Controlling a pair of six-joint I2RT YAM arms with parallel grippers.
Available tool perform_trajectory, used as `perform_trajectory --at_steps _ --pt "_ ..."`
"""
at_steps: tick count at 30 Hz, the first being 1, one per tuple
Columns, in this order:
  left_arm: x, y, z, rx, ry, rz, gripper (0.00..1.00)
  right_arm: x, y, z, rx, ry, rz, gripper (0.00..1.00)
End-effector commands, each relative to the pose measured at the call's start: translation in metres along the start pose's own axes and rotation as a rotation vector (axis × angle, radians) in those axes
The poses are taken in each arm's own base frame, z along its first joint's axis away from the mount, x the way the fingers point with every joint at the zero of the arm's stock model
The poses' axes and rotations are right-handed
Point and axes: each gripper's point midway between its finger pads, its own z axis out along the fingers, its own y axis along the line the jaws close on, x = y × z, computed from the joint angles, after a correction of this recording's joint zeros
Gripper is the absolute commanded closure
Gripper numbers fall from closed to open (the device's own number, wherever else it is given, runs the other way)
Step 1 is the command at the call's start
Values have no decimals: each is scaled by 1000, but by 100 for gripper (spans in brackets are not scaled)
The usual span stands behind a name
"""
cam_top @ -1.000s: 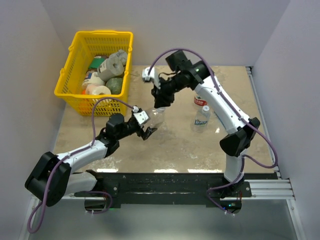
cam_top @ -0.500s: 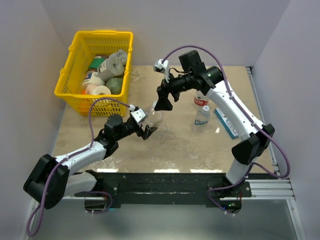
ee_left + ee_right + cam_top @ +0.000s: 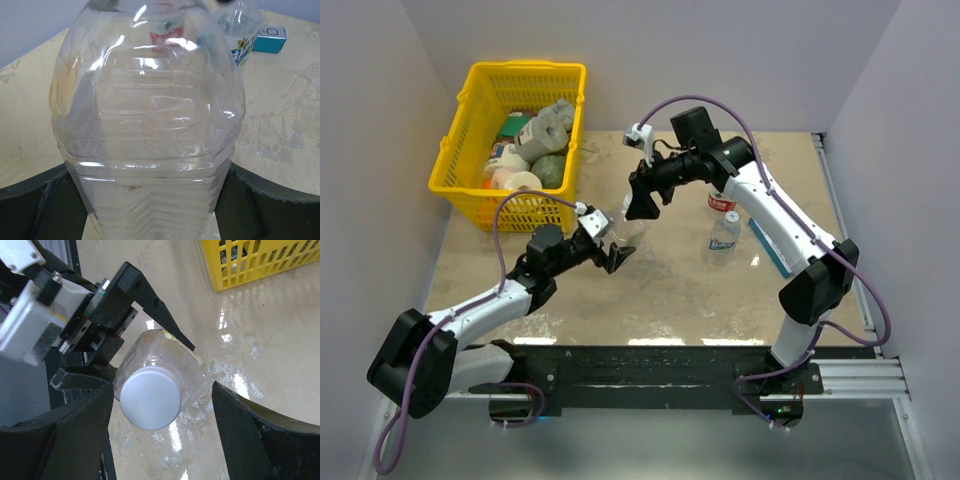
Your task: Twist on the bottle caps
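Left tool (image 3: 613, 257) is clenched on the lower body of the squarish bottle (image 3: 150, 125), holding it tilted over the middle of the counter (image 3: 660, 290) with its neck toward 1 o'clock. Right tool (image 3: 640, 205) hangs at that neck, released, with one finger on each side of the pale cap (image 3: 150, 397) and touching neither side. That cap sits on the mouth and looks seated, so this bottle is probably done or nearly so, though its tightness cannot be judged. At 3 o'clock from it stand the red-labelled bottle (image 3: 722, 201) and the blue-labelled bottle (image 3: 724, 236); the blue-labelled one carries a white cap, but whether the red-labelled one does is hard to tell, so it may remain
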Motion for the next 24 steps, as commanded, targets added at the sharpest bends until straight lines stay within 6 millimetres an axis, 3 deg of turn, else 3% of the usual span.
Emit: perform_trajectory --at_steps 1,3,4,6,8,9,10,12,14,16,17,20,24 --pt "-46 7 6 -2 -126 20 100 -8 -8 4 37 -37 -8 26" --pt "-46 6 8 5 -121 20 100 -15 -11 4 46 -67 -19 34" --pt "-47 7 8 6 -121 20 100 -14 -12 6 47 -76 -3 45" --pt "-45 5 10 20 -111 17 100 -30 -11 2 58 -141 -31 52" --pt "-41 4 11 32 -95 10 100 -38 -9 0 57 -179 -27 67" --pt "-42 4 12 37 -91 13 100 -44 -9 -1 62 -203 -42 87" --pt "-40 3 14 48 -82 12 86 -46 -10 -1 76 -206 -53 99" --pt "-39 4 16 44 -62 2 62 -46 -15 -1 105 -204 -87 100" --pt "-32 17 15 -35 -26 -26 1 -44 -22 -3 153 -186 -122 100" --pt "-30 24 14 -58 12 -33 0 -44 -30 -7 202 -178 -173 100" --pt "-15 28 9 -75 79 -56 0 -44 -36 -8 237 -171 -193 100" --pt "-5 35 -6 -111 136 -56 0 -39 -53 -12 322 -140 -254 100" --pt "-2 37 -25 -145 157 -14 0 -32 -77 -16 434 -101 -277 100"
